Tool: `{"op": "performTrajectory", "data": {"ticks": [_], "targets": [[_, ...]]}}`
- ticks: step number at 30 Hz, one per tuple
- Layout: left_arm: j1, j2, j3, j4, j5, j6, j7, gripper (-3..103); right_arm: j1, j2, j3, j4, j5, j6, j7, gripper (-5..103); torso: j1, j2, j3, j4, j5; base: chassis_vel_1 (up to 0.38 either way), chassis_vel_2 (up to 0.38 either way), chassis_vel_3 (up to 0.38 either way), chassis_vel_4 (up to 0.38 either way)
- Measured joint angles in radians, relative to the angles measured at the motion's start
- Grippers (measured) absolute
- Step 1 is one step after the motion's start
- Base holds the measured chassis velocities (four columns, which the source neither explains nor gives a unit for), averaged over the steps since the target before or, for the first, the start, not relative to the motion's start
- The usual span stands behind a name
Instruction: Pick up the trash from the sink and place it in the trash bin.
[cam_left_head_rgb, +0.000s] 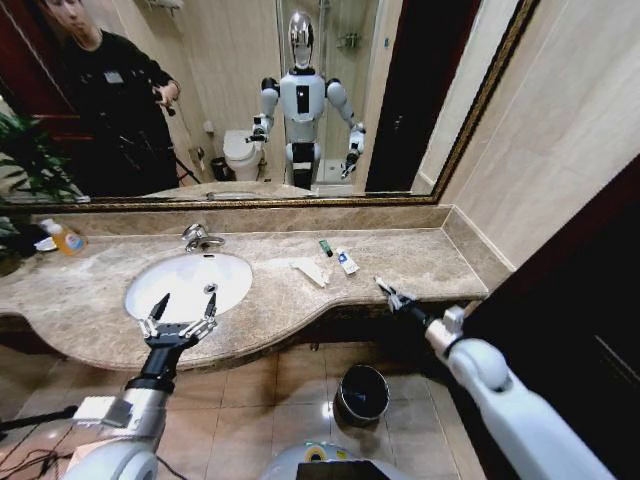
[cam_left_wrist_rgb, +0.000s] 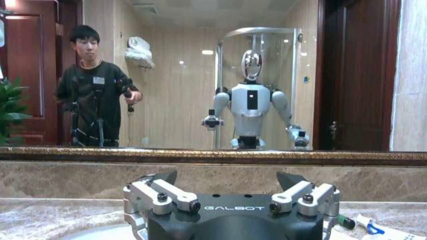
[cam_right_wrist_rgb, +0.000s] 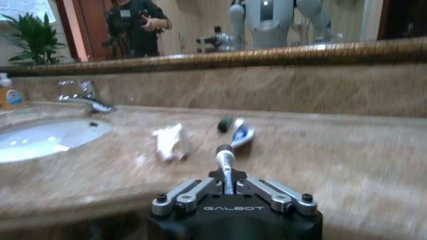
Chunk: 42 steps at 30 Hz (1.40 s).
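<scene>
- From the head view: beige mottled marble top (cam_left_head_rgb: 400, 262) curving along the wall, framed mirror (cam_left_head_rgb: 250, 90) above it, tan tiled floor below.
- White oval sink (cam_left_head_rgb: 188, 285) set at the left of that top, chrome tap (cam_left_head_rgb: 197, 237) behind it, yellow-orange bottle (cam_left_head_rgb: 66, 238) far left by the mirror.
- Trash lying on the marble to the right of the basin, not in it: white paper wrapper (cam_left_head_rgb: 310, 270), tiny dark-green piece (cam_left_head_rgb: 325, 247), white tube with blue marks (cam_left_head_rgb: 346, 261) just beside that.
- Left gripper (cam_left_head_rgb: 181, 312) over the basin's near edge, fingers spread wide, nothing between them.
- Right gripper (cam_left_head_rgb: 384, 289) at the counter's front edge, right of the trash, fingers pinched narrow around a thin rod-like piece.
- Trash bin (cam_left_head_rgb: 362, 393), dark with a shiny rim, down on the floor tiles below the counter.
- From the left wrist view: left gripper (cam_left_wrist_rgb: 230, 187) splayed wide and empty, marble backsplash and mirror straight ahead, dark-green piece (cam_left_wrist_rgb: 345, 222) and tube (cam_left_wrist_rgb: 373, 229) on the top off to one side.
- From the right wrist view: right gripper (cam_right_wrist_rgb: 228, 175) clamped on a slim silvery stick with a dark tip (cam_right_wrist_rgb: 225, 162), pointing over the marble.
- Ahead of it, wrapper (cam_right_wrist_rgb: 169, 142), dark-green piece (cam_right_wrist_rgb: 225, 124) and tube (cam_right_wrist_rgb: 241, 134) on the marble, basin (cam_right_wrist_rgb: 47, 138) and tap (cam_right_wrist_rgb: 83, 97) farther off, bottle (cam_right_wrist_rgb: 9, 92) and a green plant (cam_right_wrist_rgb: 32, 35) beyond.
</scene>
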Motion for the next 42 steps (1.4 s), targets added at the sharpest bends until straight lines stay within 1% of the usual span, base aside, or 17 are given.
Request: {"op": "performTrajectory", "data": {"ticks": [2, 3, 6, 8, 10, 11, 13, 14, 15, 18, 20, 23, 24, 27, 33, 39, 42], "targets": [[0.000, 0.000, 0.000, 0.000, 0.000, 0.000, 0.000, 100, -0.054, 0.053, -0.005, -0.010, -0.059, 0.039, -0.017, 5, 0.000, 0.000, 0.000, 0.0000, -0.0001, 0.000, 0.000, 0.000, 0.000], [0.000, 0.000, 0.000, 0.000, 0.000, 0.000, 0.000, 100, -0.054, 0.053, -0.005, -0.010, -0.059, 0.039, -0.017, 5, 0.000, 0.000, 0.000, 0.0000, -0.0001, 0.000, 0.000, 0.000, 0.000], [0.000, 0.000, 0.000, 0.000, 0.000, 0.000, 0.000, 100, -0.089, 0.138, -0.017, -0.100, -0.143, 0.096, -0.043, 5, 0.000, 0.000, 0.000, 0.0001, 0.0000, 0.000, 0.000, 0.000, 0.000], [0.000, 0.000, 0.000, 0.000, 0.000, 0.000, 0.000, 100, -0.089, 0.152, -0.018, -0.126, -0.157, 0.108, -0.046, 5, 0.000, 0.000, 0.000, 0.0002, -0.0002, 0.000, 0.000, 0.000, 0.000], [0.000, 0.000, 0.000, 0.000, 0.000, 0.000, 0.000, 100, -0.081, 0.197, -0.018, -0.235, -0.189, 0.133, -0.069, 5, 0.000, 0.000, 0.000, 0.0001, 0.0000, 0.000, 0.000, 0.000, 0.000], [0.000, 0.000, 0.000, 0.000, 0.000, 0.000, 0.000, 100, -0.081, 0.197, -0.018, -0.235, -0.189, 0.133, -0.069, 5, 0.000, 0.000, 0.000, 0.0001, 0.0000, 0.000, 0.000, 0.000, 0.000], [0.000, 0.000, 0.000, 0.000, 0.000, 0.000, 0.000, 100, -0.059, 0.230, -0.016, -0.337, -0.216, 0.161, -0.071, 5, 0.000, 0.000, 0.000, 0.0001, -0.0002, 0.000, 0.000, 0.000, 0.000], [0.000, 0.000, 0.000, 0.000, 0.000, 0.000, 0.000, 100, -0.029, 0.268, -0.009, -0.446, -0.256, 0.200, -0.067, 5, 0.000, 0.000, 0.000, 0.0002, 0.0001, 0.000, 0.000, 0.000, 0.000], [0.000, 0.000, 0.000, 0.000, 0.000, 0.000, 0.000, 100, -0.029, 0.268, -0.009, -0.446, -0.256, 0.200, -0.067, 5, 0.000, 0.000, 0.000, 0.0002, 0.0001, 0.000, 0.000, 0.000, 0.000], [0.000, 0.000, 0.000, 0.000, 0.000, 0.000, 0.000, 100, 0.027, 0.327, -0.004, -0.636, -0.332, 0.258, -0.039, 5, 0.000, 0.000, 0.000, 0.0001, 0.0000, 0.000, 0.000, 0.000, 0.000], [0.000, 0.000, 0.000, 0.000, 0.000, 0.000, 0.000, 100, 0.035, 0.333, -0.004, -0.657, -0.341, 0.263, -0.033, 5, 0.000, 0.000, 0.000, 0.0001, 0.0002, 0.000, 0.000, 0.000, 0.000], [0.000, 0.000, 0.000, 0.000, 0.000, 0.000, 0.000, 100, 0.099, 0.375, -0.022, -0.825, -0.409, 0.319, 0.037, 5, 0.000, 0.000, 0.000, 0.0004, -0.0007, 0.000, 0.000, 0.000, 0.000], [0.000, 0.000, 0.000, 0.000, 0.000, 0.000, 0.000, 100, 0.110, 0.390, -0.026, -0.862, -0.423, 0.326, 0.044, 5, 0.000, 0.000, 0.000, 0.0002, 0.0003, 0.000, 0.000, 0.000, 0.000], [0.000, 0.000, 0.000, 0.000, 0.000, 0.000, 0.000, 100, 0.122, 0.404, -0.029, -0.898, -0.429, 0.331, 0.046, 5, 0.000, 0.000, 0.000, 0.0001, 0.0002, 0.000, 0.000, 0.000, 0.000], [0.000, 0.000, 0.000, 0.000, 0.000, 0.000, 0.000, 100, 0.180, 0.424, -0.036, -1.012, -0.400, 0.353, 0.047, 5, 0.000, 0.000, 0.000, 0.0002, -0.0002, 0.000, 0.000, 0.000, 0.000], [0.000, 0.000, 0.000, 0.000, 0.000, 0.000, 0.000, 100, 0.198, 0.433, -0.037, -1.031, -0.393, 0.363, 0.052, 5, 0.000, 0.000, 0.000, 0.0001, 0.0000, 0.000, 0.000, 0.000, 0.000], [0.000, 0.000, 0.000, 0.000, 0.000, 0.000, 0.000, 100, 0.212, 0.436, -0.038, -1.039, -0.390, 0.374, 0.072, 5, 0.000, 0.000, 0.000, 0.0002, -0.0001, 0.000, 0.000, 0.000, 0.000]]}}
